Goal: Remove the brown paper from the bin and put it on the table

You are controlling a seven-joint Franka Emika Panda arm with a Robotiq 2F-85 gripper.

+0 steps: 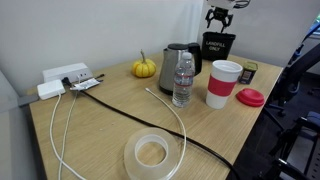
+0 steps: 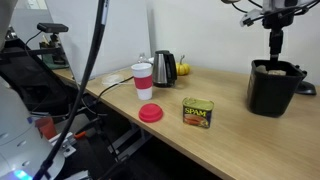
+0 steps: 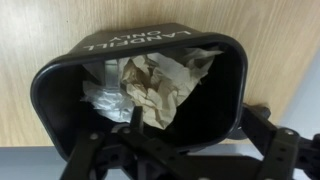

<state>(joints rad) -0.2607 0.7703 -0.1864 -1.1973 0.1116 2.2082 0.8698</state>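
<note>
The black bin (image 1: 218,45) with white "LANDFILL ONLY" lettering stands at the far corner of the wood-grain table (image 1: 110,130). It also shows in the other exterior view (image 2: 272,95). In the wrist view I look down into the bin (image 3: 45,100). The crumpled brown paper (image 3: 150,85) lies inside it, over some silvery-white wrapping. My gripper (image 1: 220,17) hangs directly above the bin's mouth, open and empty, in both exterior views (image 2: 275,42). In the wrist view one finger is over the middle of the bin's opening and the other at its right rim, clear of the paper.
A steel kettle (image 1: 178,58), a water bottle (image 1: 183,80), a red-and-white cup (image 1: 223,84) and a red lid (image 1: 250,97) stand near the bin. A Spam can (image 2: 197,112), a small pumpkin (image 1: 145,67), a tape roll (image 1: 152,152) and a power strip (image 1: 65,78) with cables are also there.
</note>
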